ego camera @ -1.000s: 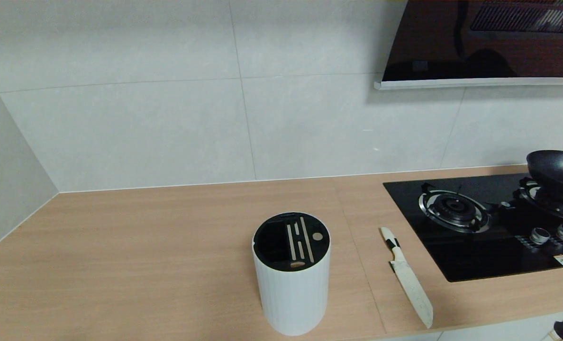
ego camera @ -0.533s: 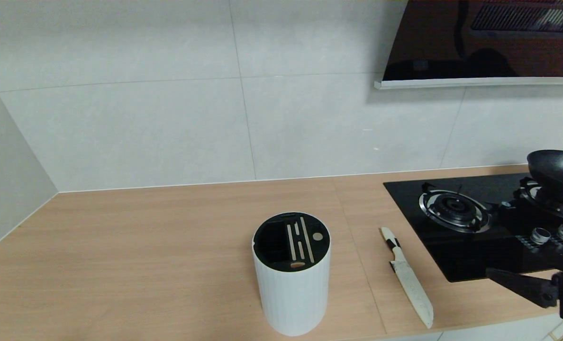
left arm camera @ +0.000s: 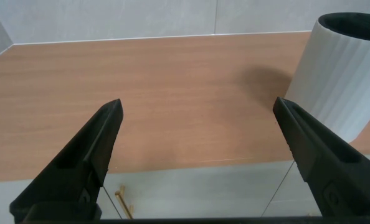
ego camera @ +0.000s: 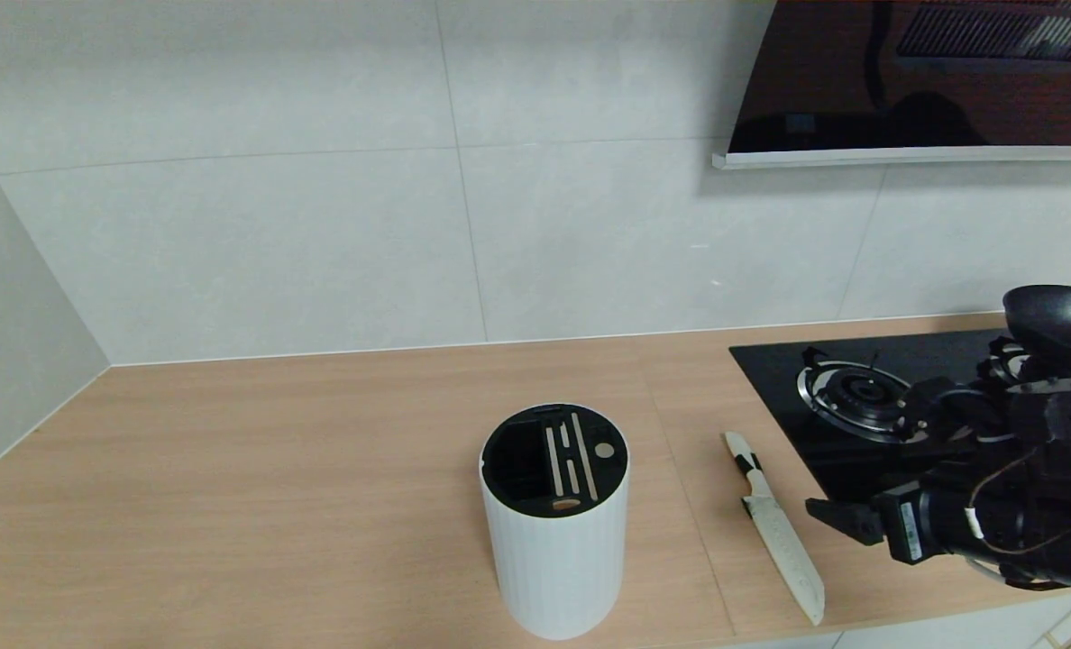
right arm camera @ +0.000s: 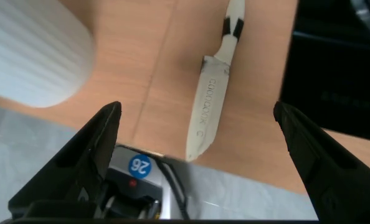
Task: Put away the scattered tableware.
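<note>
So the wooden countertop (ego camera: 274, 469) is running along the tiled wall, with a black gas hob (ego camera: 770, 370) sitting at its right end. A white ribbed holder (ego camera: 558, 532) is standing upright near the front edge, about mid-counter, with its slotted black top facing up. A dark pan (ego camera: 1054, 315) is sitting on the hob's far right burner. The knife (ego camera: 774, 523) is lying flat on the counter between the holder and the hob. Its handle is pointing toward the wall and its pale blade is reaching almost to the front edge. The right gripper (right arm camera: 196, 109) is hovering low by the hob's front left corner, just beside the blade, fingers spread wide and gripping nothing. The left gripper (left arm camera: 197, 102) is hanging at the front edge left of the holder, also spread apart and empty.
</note>
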Tool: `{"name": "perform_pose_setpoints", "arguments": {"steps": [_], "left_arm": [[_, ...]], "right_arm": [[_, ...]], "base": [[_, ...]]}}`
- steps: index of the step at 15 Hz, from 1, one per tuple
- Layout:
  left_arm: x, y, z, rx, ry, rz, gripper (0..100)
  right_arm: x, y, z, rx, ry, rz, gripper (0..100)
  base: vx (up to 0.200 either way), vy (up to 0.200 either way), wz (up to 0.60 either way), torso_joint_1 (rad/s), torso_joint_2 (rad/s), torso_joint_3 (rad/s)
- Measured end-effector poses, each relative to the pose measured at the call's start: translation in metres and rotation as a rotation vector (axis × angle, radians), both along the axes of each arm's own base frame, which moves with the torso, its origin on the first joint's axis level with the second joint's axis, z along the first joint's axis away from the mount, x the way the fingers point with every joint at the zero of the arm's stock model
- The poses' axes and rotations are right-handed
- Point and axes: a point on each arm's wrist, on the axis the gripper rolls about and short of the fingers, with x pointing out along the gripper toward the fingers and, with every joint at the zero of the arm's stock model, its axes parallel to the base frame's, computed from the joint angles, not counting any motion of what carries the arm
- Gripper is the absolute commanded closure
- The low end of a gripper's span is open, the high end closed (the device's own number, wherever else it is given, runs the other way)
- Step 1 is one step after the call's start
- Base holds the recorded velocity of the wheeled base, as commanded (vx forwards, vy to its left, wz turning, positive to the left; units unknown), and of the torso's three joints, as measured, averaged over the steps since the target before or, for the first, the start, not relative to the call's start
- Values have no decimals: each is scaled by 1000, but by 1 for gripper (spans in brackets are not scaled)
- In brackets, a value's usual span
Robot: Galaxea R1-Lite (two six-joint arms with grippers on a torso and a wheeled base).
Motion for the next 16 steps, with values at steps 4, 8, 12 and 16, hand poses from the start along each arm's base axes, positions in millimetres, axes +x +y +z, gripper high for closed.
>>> {"name": "perform_pose_setpoints", "arguments": {"steps": [4, 8, 12, 16], "left_arm": [[0, 0, 0, 0, 0, 0, 0], [0, 0, 0, 0, 0, 0, 0], [0, 0, 0, 0, 0, 0, 0], [0, 0, 0, 0, 0, 0, 0]], "right_arm": [[16, 8, -32, -22, 49, -7, 0], [33, 19, -55, 0, 48, -47, 0], [56, 29, -84, -8, -32, -121, 0], [73, 35, -117, -28, -102, -199, 0]], "base": [[0, 0, 0, 0, 0, 0], [0, 0, 0, 0, 0, 0], [0, 0, 0, 0, 0, 0], [0, 0, 0, 0, 0, 0]]}}
